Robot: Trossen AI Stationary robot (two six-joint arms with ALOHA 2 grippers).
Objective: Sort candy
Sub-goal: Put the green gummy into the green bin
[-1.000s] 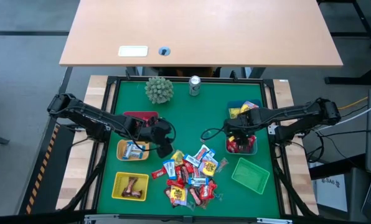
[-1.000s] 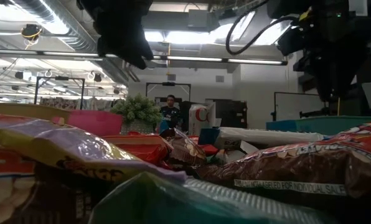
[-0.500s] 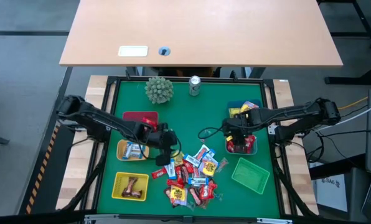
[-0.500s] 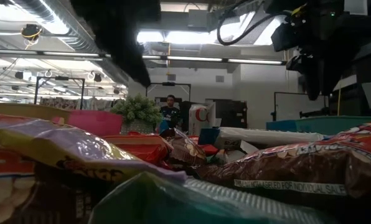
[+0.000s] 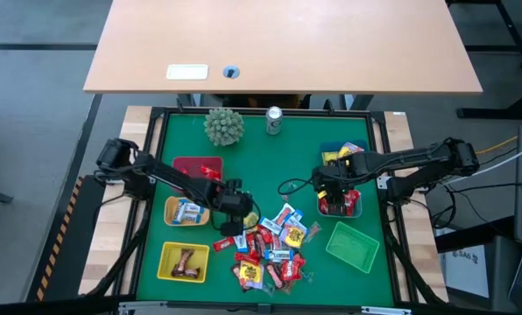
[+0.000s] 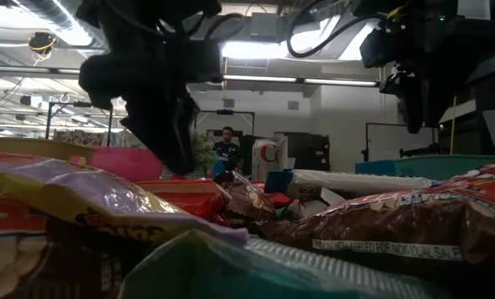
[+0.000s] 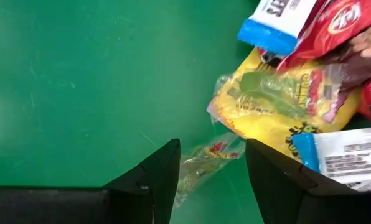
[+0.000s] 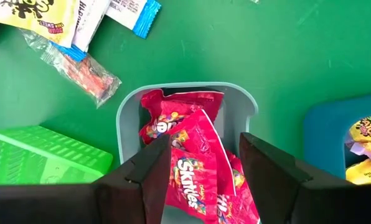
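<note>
Left gripper [image 7: 211, 163] low over the green mat [image 7: 79, 74] at the far-left edge of the candy pile [image 5: 268, 248], fingers spread and empty; a clear-wrapped sweet [image 7: 204, 158] lies on the mat in the gap between them, not visibly touched by either finger. Just beside it, a yellow packet [image 7: 279, 102], a blue-and-white wrapper [image 7: 276, 18] and red wrappers crowd the pile's edge. Right gripper [image 8: 203, 163] hangs above the pale grey-blue basket [image 8: 128, 109] on the right side of the mat, fingers apart with nothing between them; red Skittles packets [image 8: 192, 162] fill that basket directly below. Beside it, a green basket [image 5: 352, 246] toward the near edge and a blue basket [image 5: 329, 149] holding yellow packets on the far side. Left side of the mat: a red basket [image 5: 188, 163], an orange-yellow basket [image 5: 170, 213] with blue-white sweets, a yellow basket [image 5: 168, 258] with brown ones. Spiky green ball [image 5: 223, 126] and silver can [image 5: 273, 121] at the far edge. In the low view, a person [image 6: 226, 149] stands in the room beyond.
</note>
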